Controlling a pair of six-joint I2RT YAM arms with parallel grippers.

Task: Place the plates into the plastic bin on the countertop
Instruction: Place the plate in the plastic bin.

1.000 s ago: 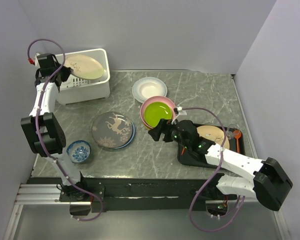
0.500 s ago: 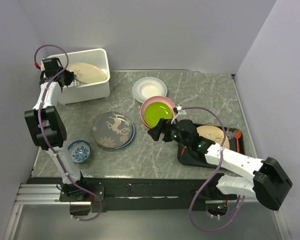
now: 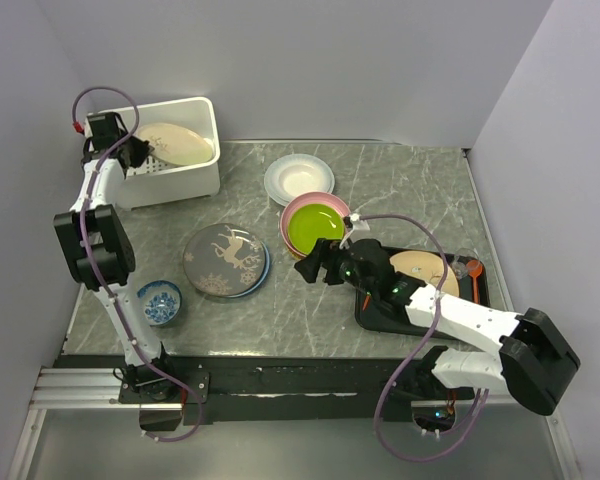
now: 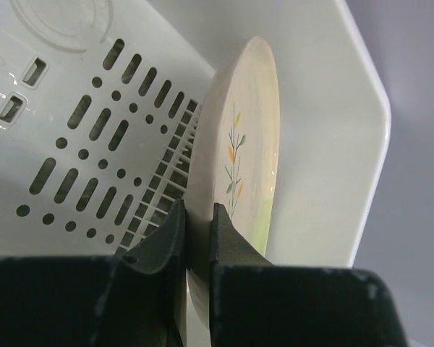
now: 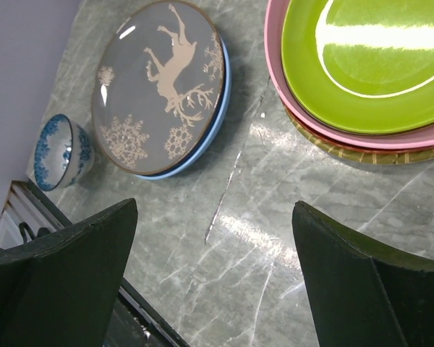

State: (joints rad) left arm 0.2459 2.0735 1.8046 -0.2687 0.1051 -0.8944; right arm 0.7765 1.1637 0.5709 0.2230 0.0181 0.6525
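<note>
left tool clamped on cream plate rim, plastic bin around it; right tool spread apart, green plate ahead.

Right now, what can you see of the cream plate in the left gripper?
The cream plate is round, glossy and ceramic-looking, with a thin twig drawing bearing orange and green leaves. It stands nearly on edge inside the plastic bin, over the slotted floor, near a wall. The left gripper is shut on its rim. Whether it touches the bin, I cannot tell.
</note>
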